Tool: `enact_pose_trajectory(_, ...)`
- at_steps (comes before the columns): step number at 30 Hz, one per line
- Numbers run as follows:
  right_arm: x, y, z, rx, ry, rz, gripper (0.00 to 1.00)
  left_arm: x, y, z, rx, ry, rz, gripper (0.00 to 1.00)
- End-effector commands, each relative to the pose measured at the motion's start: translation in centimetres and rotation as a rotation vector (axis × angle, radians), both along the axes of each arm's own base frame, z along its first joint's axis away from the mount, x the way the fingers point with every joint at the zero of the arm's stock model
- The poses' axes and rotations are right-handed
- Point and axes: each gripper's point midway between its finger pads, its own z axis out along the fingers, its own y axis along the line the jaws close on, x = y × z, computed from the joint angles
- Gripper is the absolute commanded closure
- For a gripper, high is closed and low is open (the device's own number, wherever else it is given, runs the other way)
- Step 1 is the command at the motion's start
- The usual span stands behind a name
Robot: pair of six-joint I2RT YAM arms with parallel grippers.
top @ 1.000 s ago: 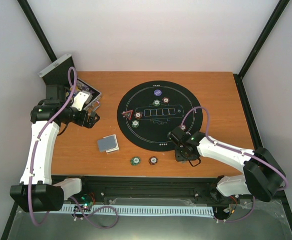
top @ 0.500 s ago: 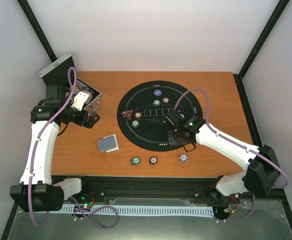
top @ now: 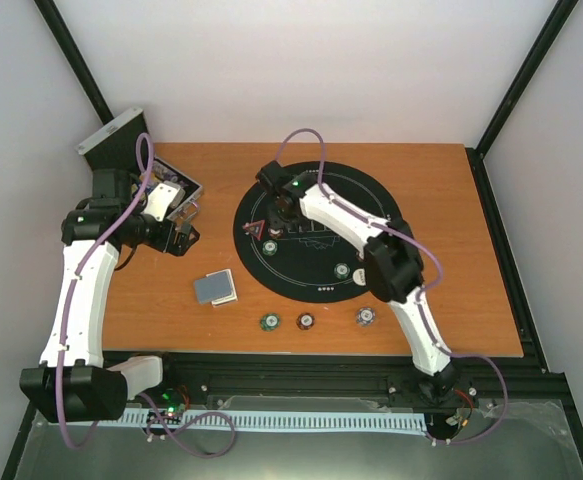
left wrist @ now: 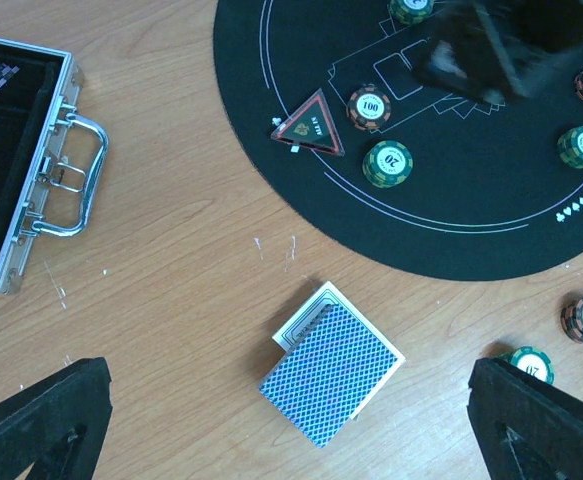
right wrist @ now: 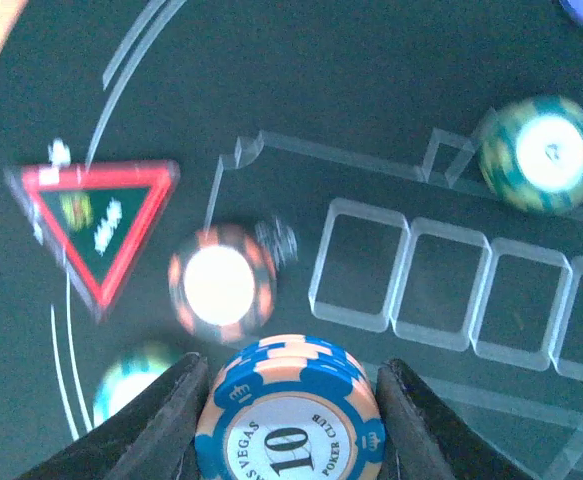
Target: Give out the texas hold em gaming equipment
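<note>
right gripper [right wrist: 291, 375] is pinching a blue-and-peach chip [right wrist: 291, 435] marked 10, looks like a small stack of them; it's hovering over the black mat [right wrist: 371, 80], right by a brown-red chip [right wrist: 221, 285] and the red triangle marker [right wrist: 96, 225]; a green chip [right wrist: 541, 150] is sitting further along the printed boxes; left gripper [left wrist: 286, 368] is hanging spread wide over the desk [left wrist: 171, 280], above the blue-backed cards [left wrist: 331, 375]; silver case [left wrist: 31, 200] is lying open nearby; three loose chips [top: 305, 321] are sitting on the desk off the mat's near edge

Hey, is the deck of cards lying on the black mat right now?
No, the deck of cards lies on the bare wooden table, clear of the edge of the black mat.
</note>
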Motion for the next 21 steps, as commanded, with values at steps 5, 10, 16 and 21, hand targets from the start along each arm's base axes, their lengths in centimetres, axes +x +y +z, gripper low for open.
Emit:
enact_pose_trajectory(5, 3.9, 2.6, -3.0, 0.034, 0.061, 0.022, 0.66, 0.4, 0.0, 0.9, -0.013, -0.027, 0.012, 0.0)
enact_pose_trajectory(10, 2.7, 2.5, -4.1, 0.038, 0.078, 0.024, 0.66, 0.3, 0.1, 0.9, -0.008, -0.031, 0.01, 0.0)
enact_pose_trajectory(16, 0.5, 1.4, -6.0, 0.009, 0.118, 0.027, 0.66, 0.2, 0.1, 0.7, -0.01, -0.028, 0.012, 0.0)
enact_pose_trajectory(21, -0.6, 1.6, -6.3, -0.002, 0.121, 0.038, 0.66, 0.3, 0.1, 0.8, -0.008, -0.029, 0.011, 0.0)
